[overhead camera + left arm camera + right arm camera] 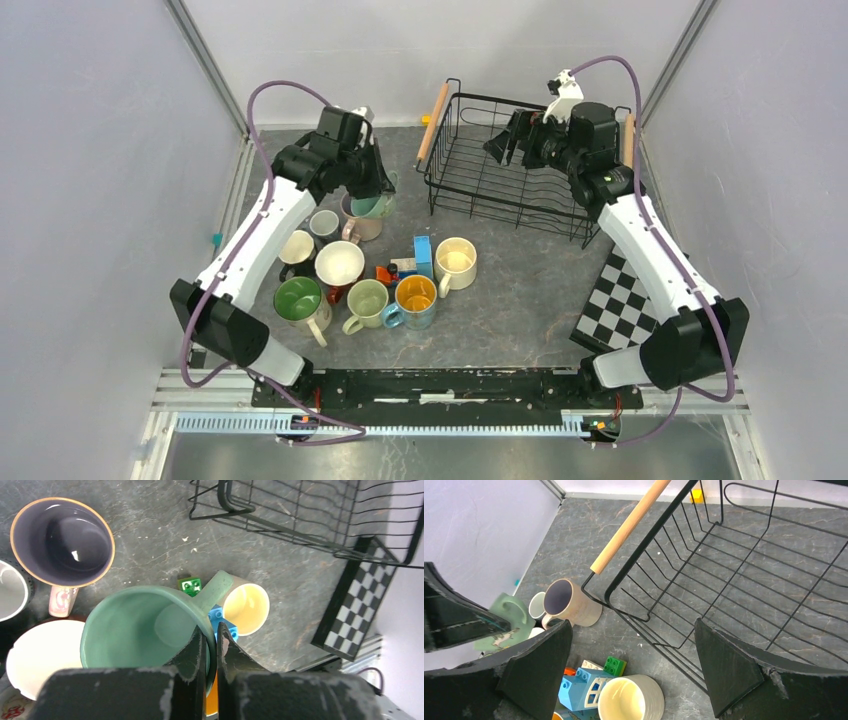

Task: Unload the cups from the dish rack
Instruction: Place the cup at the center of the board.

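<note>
Teal cup is hanging in your left jaws; right jaws are gaping over one rack; eight cups are standing nearby.

Pretty sure this is a robotics lab test cell: plain pale grey wall panels in silver metal framing posts, a dark grey stone-look tabletop, slotted aluminium rail up front.
</note>
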